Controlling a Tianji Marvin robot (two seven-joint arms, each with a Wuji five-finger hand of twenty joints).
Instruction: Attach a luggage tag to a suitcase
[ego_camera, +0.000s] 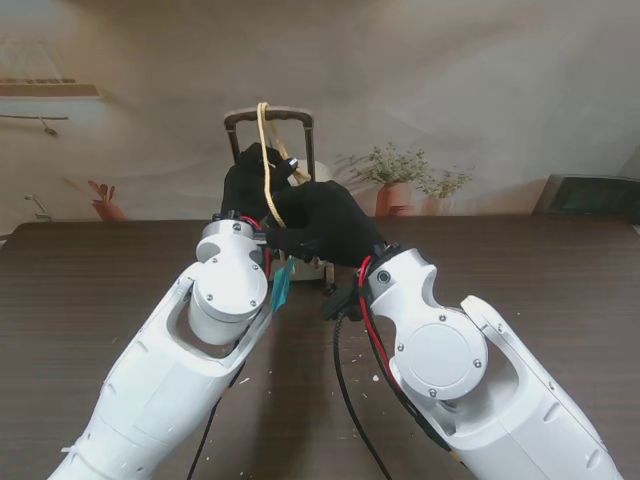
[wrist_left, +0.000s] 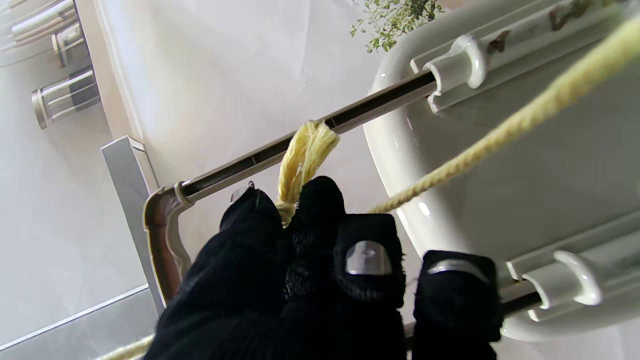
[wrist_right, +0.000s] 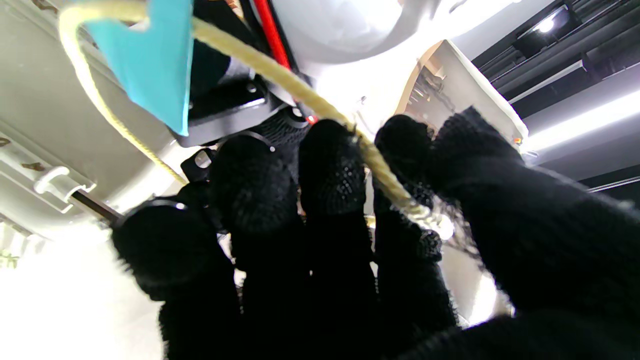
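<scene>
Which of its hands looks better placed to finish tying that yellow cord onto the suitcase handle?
Probably the left hand: it pinches the cord's frayed end right at the handle bar. The right hand only holds the cord farther along, near the teal tag.

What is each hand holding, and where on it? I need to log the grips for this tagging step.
Left hand pinches the yellow cord just behind its frayed end. Right hand pinches the same cord farther along, past the teal tag.

A dark wood table (ego_camera: 80, 300) fills the near ground. Behind it hangs a pale backdrop (ego_camera: 480, 90) printed with potted plants (ego_camera: 395, 180) on the right, a red pot (ego_camera: 105, 205) on the left and a shelf (ego_camera: 45, 90) high on the left. A dark screen (ego_camera: 590, 195) sits at the far right edge.
</scene>
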